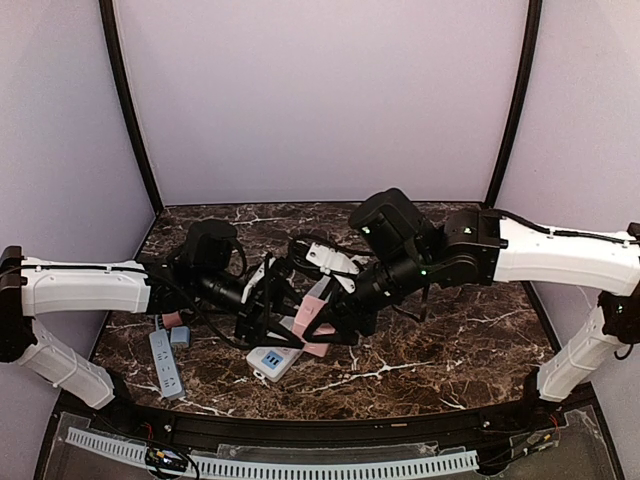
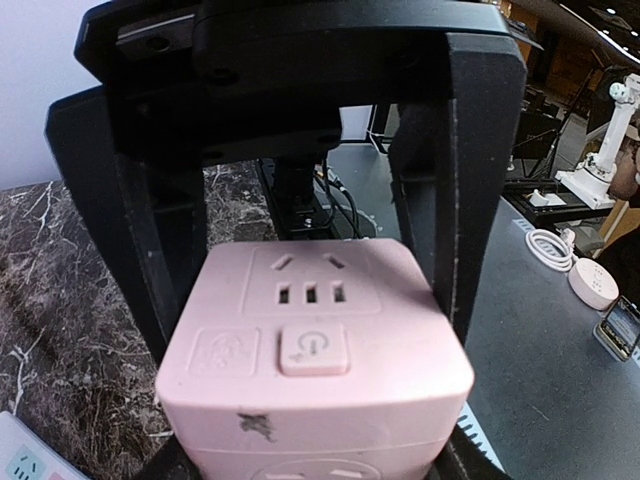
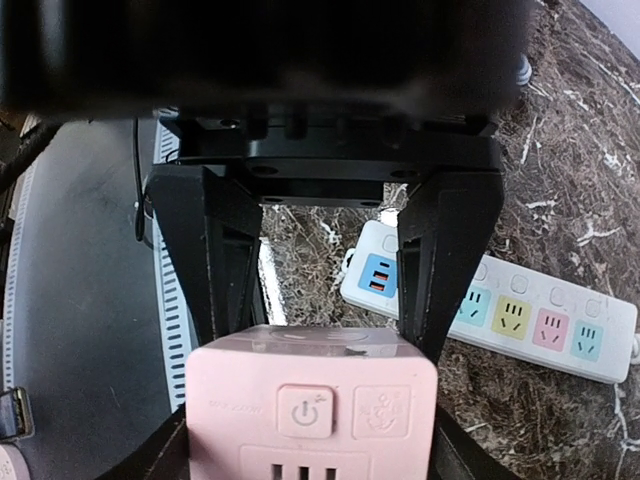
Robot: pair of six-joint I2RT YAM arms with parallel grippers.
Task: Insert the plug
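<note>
A pink cube socket adapter (image 1: 312,318) with a power button is held above the table's middle. It fills the left wrist view (image 2: 312,350) and the right wrist view (image 3: 312,410). The same power button shows on it in both, so it looks like one cube seen from opposite sides. My left gripper (image 1: 272,312) (image 2: 312,330) is shut on it, fingers (image 2: 455,200) pressed against its sides. My right gripper (image 1: 340,318) (image 3: 325,340) is closing on it. A white power strip (image 1: 275,362) with coloured sockets (image 3: 500,310) lies on the marble just below. The cube's plug pins are hidden.
A grey-blue power strip (image 1: 165,362) lies at the front left with a small grey-blue block (image 1: 180,335) beside it. Black cables (image 1: 300,245) loop behind the grippers. A ribbed white rail (image 1: 270,465) runs along the near edge. A corner of the white strip shows in the left wrist view (image 2: 25,455).
</note>
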